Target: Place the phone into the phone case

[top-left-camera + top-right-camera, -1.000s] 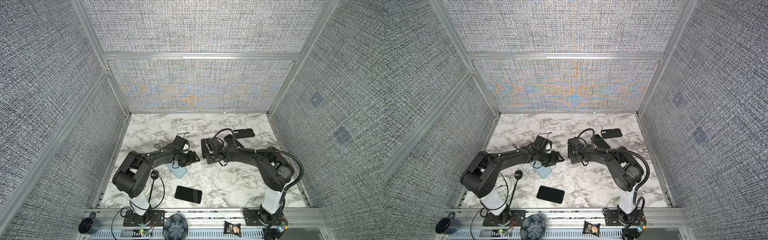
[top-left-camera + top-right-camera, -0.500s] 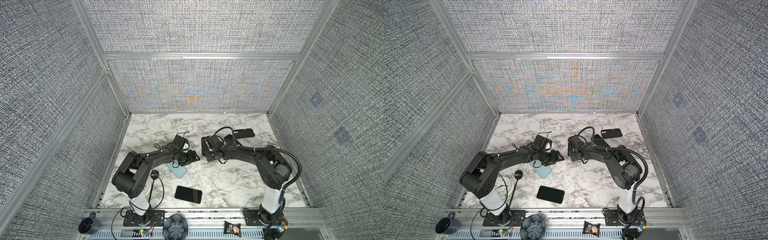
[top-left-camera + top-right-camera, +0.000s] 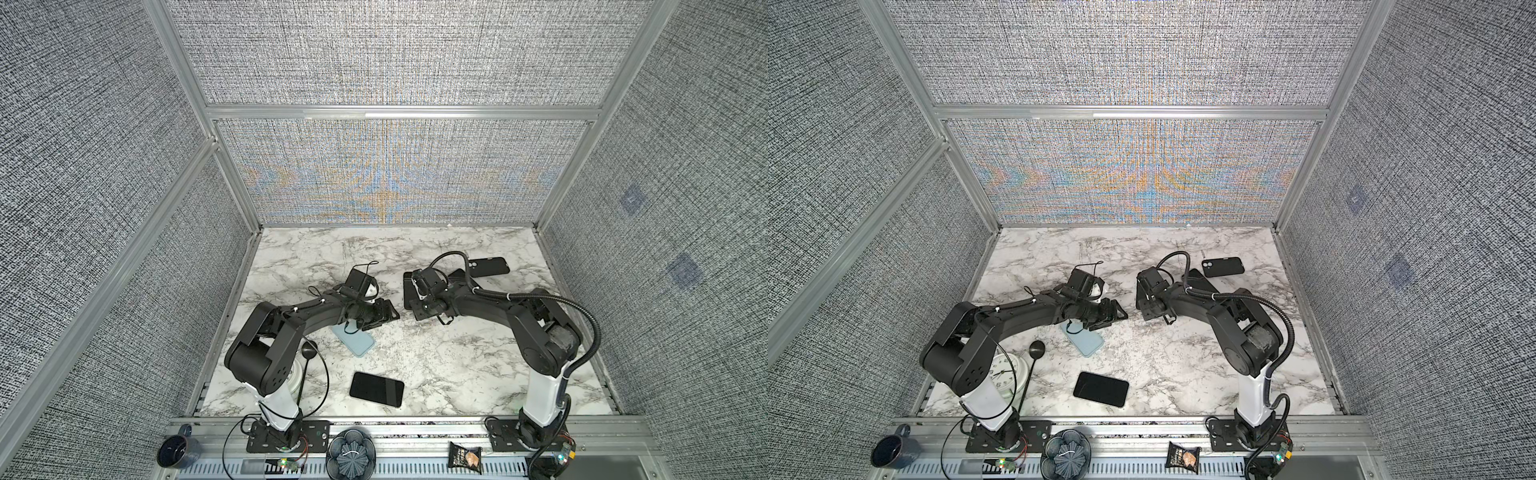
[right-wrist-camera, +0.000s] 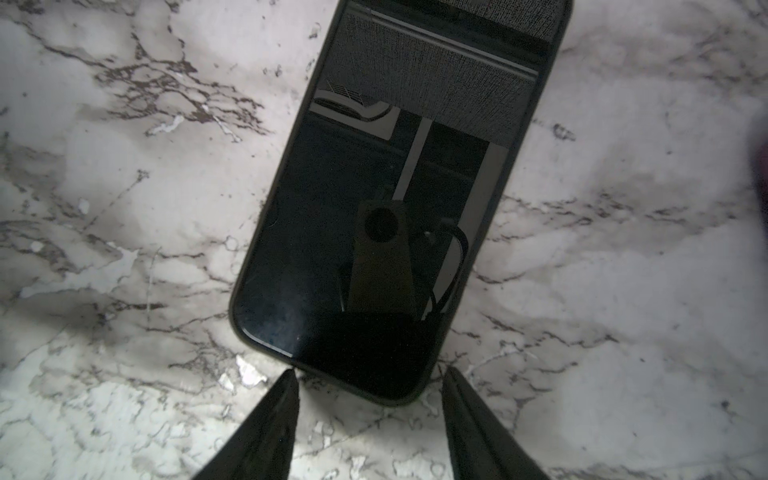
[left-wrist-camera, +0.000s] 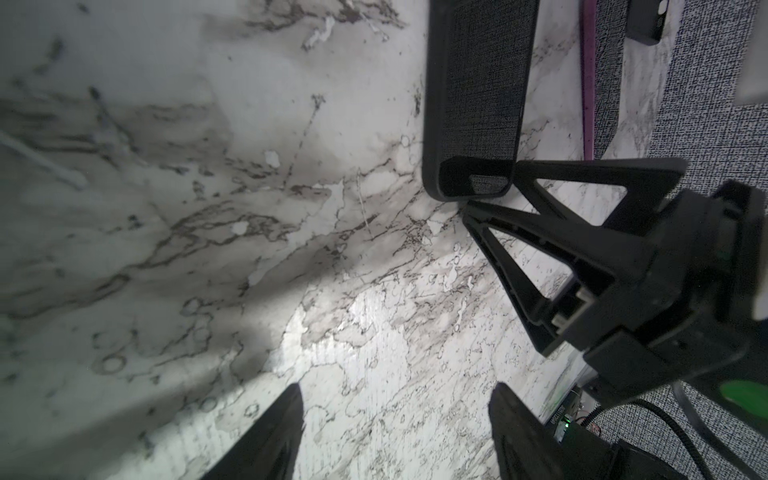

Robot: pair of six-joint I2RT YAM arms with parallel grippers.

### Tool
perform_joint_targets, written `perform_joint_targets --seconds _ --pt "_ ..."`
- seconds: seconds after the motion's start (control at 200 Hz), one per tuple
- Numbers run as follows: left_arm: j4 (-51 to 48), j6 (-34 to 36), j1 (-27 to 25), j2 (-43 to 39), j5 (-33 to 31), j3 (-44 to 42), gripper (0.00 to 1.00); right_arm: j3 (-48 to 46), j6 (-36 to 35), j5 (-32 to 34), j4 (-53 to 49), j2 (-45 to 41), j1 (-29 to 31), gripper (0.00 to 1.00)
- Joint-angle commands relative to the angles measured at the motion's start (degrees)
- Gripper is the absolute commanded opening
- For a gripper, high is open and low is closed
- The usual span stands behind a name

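Partly cropped: phone (image 4: 386,208) far end; left gripper spread, gripping nothing; right gripper closed on the phone's near corner.

phone (image 3: 376,388) at table (image 3: 457,365) front, case (image 3: 358,343) behind it

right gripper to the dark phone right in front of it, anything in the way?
Nothing visible. In the right wrist view the right gripper is closed on the near corner of the dark phone on the marble table. The left gripper is open, apart from it.
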Motion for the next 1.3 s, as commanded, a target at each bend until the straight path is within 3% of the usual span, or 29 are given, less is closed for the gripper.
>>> perform_joint_targets --seconds 0.0,0.175,0.365,0.52,0.735,0.99,1.296 --pt "-0.13 1.02 0.11 0.41 0.06 0.69 0.72 0.02 -0.78 1.13 -0.27 -0.29 -0.38 0.58" --pt "-2.43 1.51 0.27 -0.52 -0.38 1.68 0.72 0.05 -1.76 -0.57 -1.79 -2.09 -0.35 0.59" --pt "-7.55 -0.09 0.37 -8.16 -2.68 -0.29 0.72 -4.98 -5.04 -4.5 -3.01 -11.39 2.35 0.64" --pt "-14.8 -0.87 0.49 -16.21 -6.98 -4.39 0.73 -13.91 -12.0 -10.32 -2.19 -22.58 10.1 0.67" --pt "-28.59 -1.11 1.36 -23.28 -15.93 -5.56 0.76 -21.69 -15.01 -14.92 0.75 -32.34 23.36 0.74" --pt "-28.02 -2.66 3.94 -28.35 -17.2 -11.15 0.81 -21.34 -22.45 -10.36 4.74 -27.57 36.46 0.76" --pt "-25.31 -4.34 6.78 -30.16 -15.01 -15.66 0.92 -17.43 -23.84 -10.88 2.7 -19.68 38.21 0.8"
